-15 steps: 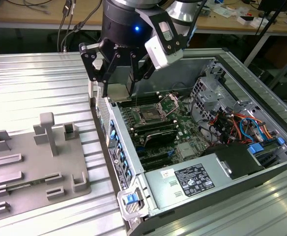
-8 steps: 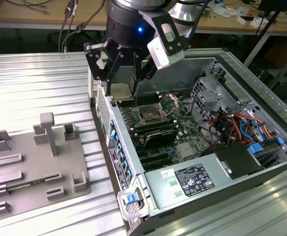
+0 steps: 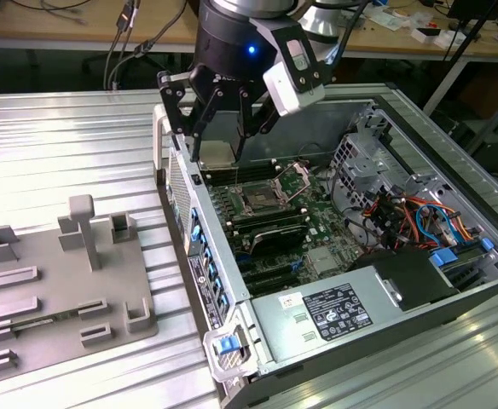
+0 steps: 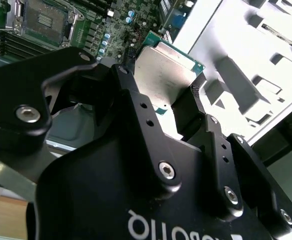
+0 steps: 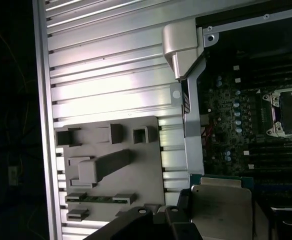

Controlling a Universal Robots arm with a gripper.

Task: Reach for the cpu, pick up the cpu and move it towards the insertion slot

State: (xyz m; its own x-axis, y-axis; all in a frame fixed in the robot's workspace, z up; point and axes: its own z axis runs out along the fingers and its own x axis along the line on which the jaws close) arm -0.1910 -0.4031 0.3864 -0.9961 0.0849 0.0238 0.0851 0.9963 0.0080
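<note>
The gripper clamps the cpu between its black fingers, the silvery chip held above the edge of the open computer case in the exterior view. Beyond it, on the green board, lies the insertion slot. The grey tray sits well apart on the ribbed table.

The cpu, a flat square chip with a silvery top (thin green rim showing), is hanging level above the open case's edge. The insertion slot is sitting open on the green board, dark-centred.
</note>
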